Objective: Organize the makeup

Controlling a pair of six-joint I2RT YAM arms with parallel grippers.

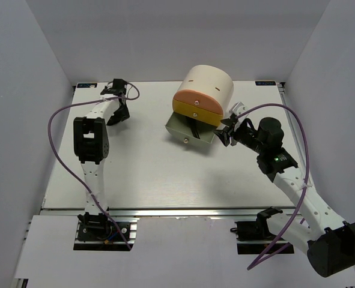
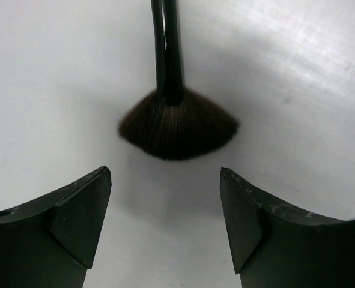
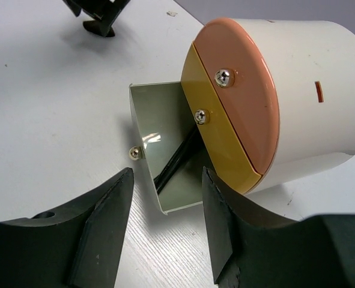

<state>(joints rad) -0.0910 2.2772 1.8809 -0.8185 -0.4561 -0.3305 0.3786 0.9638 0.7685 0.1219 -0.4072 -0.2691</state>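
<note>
A black fan brush lies on the white table with its dark bristles spread toward my left gripper, at the far left of the table. That gripper is open, just short of the bristles and touching nothing. My right gripper is open and empty in front of the pulled-out green drawer, to its right in the top view. A thin black brush lies inside the drawer.
The cream cylindrical drawer unit lies on its side at the back middle, its pink front and yellow front shut above the open drawer. The table's walls rise close on both sides.
</note>
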